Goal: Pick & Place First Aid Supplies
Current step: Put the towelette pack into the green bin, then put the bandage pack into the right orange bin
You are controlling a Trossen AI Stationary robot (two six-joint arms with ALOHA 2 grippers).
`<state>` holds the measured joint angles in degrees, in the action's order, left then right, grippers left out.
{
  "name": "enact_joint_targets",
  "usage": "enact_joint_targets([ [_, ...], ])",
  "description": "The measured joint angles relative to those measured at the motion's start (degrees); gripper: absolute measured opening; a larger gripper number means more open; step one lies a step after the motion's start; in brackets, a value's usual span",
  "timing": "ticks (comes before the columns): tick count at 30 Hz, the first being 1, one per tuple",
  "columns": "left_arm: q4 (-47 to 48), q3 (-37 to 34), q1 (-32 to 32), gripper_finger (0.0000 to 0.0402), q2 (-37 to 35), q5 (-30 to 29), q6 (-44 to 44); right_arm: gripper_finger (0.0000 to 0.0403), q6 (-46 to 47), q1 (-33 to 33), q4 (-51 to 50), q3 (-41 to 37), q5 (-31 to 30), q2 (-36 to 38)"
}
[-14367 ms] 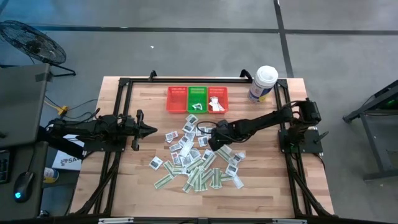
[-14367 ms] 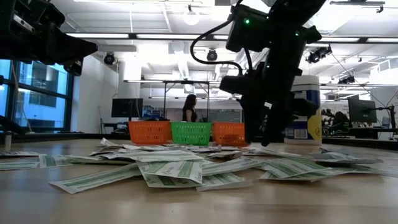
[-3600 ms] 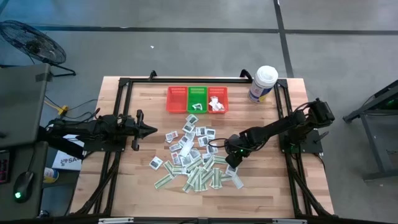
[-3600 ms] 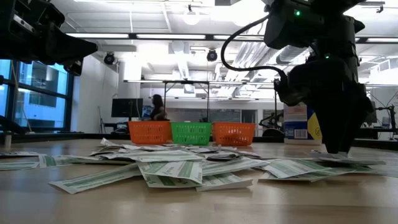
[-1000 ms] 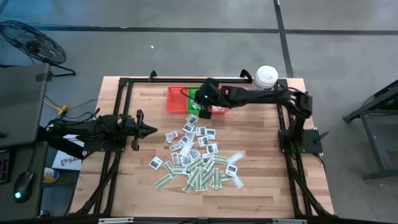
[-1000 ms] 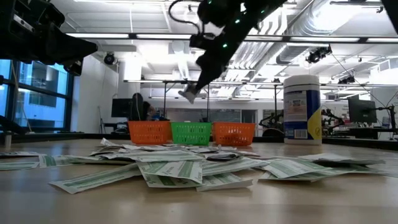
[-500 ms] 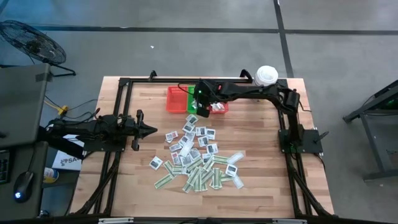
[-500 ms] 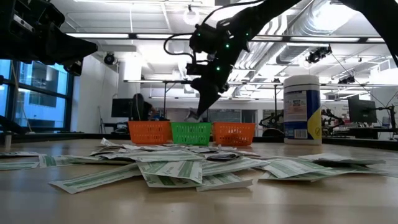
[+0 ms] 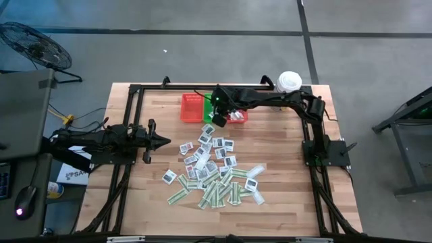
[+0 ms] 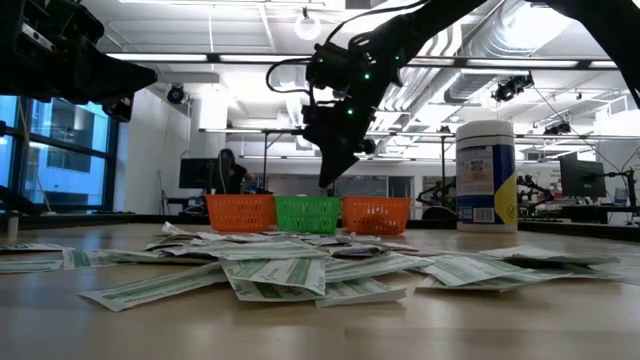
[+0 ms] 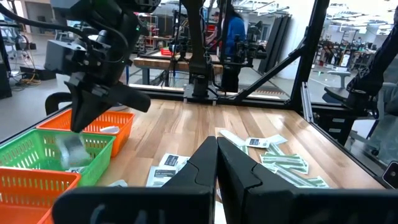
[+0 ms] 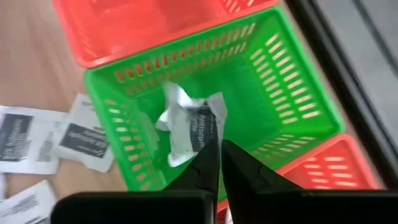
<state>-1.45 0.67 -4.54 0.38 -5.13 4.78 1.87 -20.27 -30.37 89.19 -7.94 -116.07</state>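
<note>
One second on: right claw [image 12: 219,163] now over green basket [image 12: 273,74], nearly closed, packet [image 12: 189,127] beneath.

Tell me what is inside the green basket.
White packets with dark print lie crumpled in the green basket. The right pincer hanging above covers part of its floor, so the count is unclear.

Three baskets [image 9: 214,108] — one tub [image 9: 288,83]

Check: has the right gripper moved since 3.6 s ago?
Yes. In the high view the right gripper went from the packet pile's right edge up to the green basket, in the middle of the row.
</note>
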Motion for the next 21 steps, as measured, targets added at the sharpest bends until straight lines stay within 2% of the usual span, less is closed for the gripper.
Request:
enact_joint_targets([
  [12,0.00,0.00,0.02,0.0001,0.00,0.00,0.02,0.0108,3.67,0.04,0.17,0.00,2.58,0.04],
  [21,-0.01,0.00,0.00,0.0001,0.01,0.01,0.00,0.0168,5.61,2.14,-1.36,0.00,2.32,4.34],
])
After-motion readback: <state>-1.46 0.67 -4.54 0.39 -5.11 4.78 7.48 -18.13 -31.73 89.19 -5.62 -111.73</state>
